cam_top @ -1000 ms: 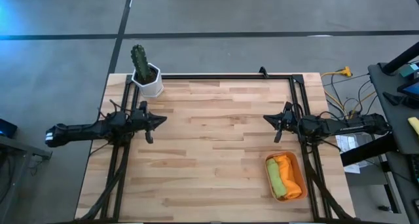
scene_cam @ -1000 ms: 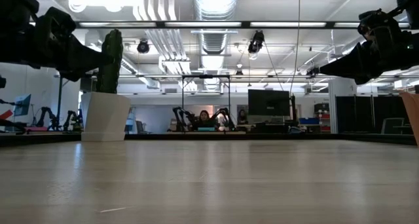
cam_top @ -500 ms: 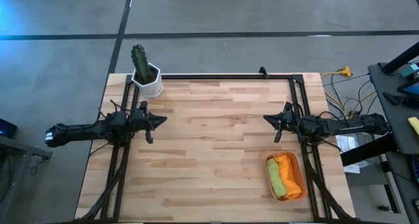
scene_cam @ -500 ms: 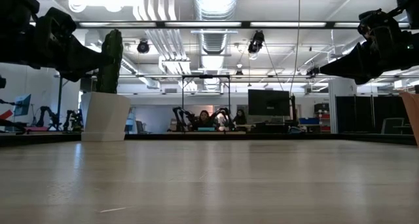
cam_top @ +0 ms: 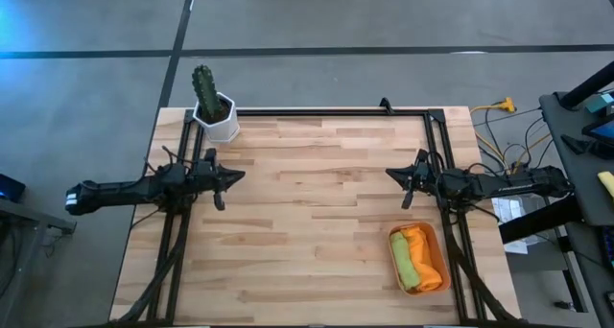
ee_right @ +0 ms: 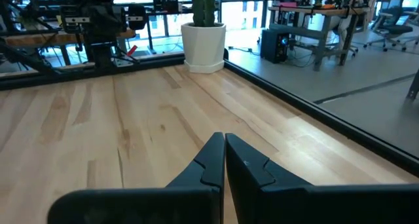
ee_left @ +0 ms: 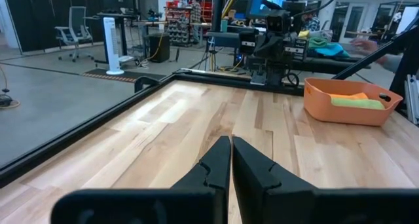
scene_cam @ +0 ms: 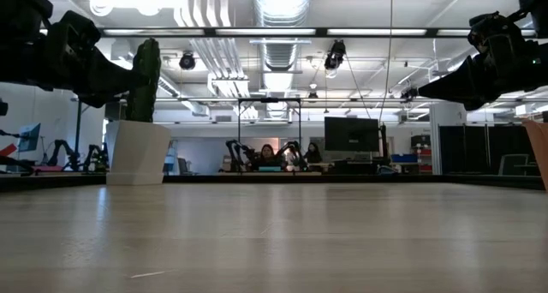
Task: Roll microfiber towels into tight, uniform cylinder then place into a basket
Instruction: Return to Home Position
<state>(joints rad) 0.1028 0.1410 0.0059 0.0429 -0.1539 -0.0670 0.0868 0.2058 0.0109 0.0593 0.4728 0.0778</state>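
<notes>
I count two rolled towels: the orange towel [cam_top: 423, 244] and the green towel [cam_top: 404, 261] lie side by side in the one terracotta basket [cam_top: 443, 267]. It stands on the bench [cam_top: 317, 222] near my right end effector [cam_top: 393, 175], well apart from my left end effector [cam_top: 237, 175]. Both have their fingers together and hold nothing.

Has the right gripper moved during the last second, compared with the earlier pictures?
No. In the high view the right gripper, shut, keeps the same place and the same gap from the basket.
</notes>
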